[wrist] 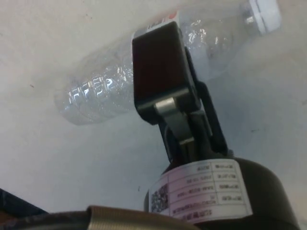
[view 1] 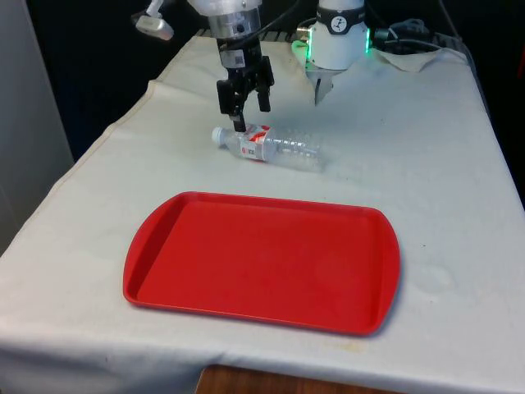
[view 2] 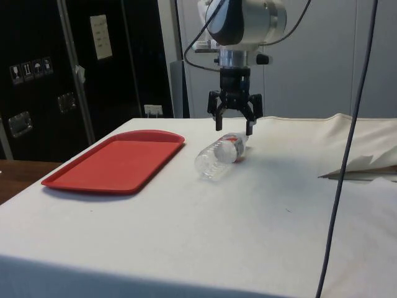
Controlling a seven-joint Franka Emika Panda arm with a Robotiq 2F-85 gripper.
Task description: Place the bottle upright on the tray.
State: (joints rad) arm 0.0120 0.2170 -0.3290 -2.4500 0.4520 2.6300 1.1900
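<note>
A clear plastic bottle (view 1: 279, 149) with a red-and-white label and a white cap (view 1: 217, 135) lies on its side on the white cloth, cap toward the front view's left. My gripper (view 1: 244, 111) hangs just above its neck end, open, with nothing between the fingers. From the side, the gripper (view 2: 234, 126) straddles the bottle (view 2: 217, 158) from above without touching it. In the wrist view one black finger (wrist: 158, 67) crosses in front of the bottle (wrist: 96, 91). The red tray (view 1: 164, 222) lies flat and bare, nearer the table's front edge than the bottle.
Cables and a crumpled white sheet (view 1: 418, 51) lie at the far end on the front view's right. In the side view the tray (view 2: 68, 177) reaches close to the table's edge, and a cable (view 2: 347, 155) hangs down.
</note>
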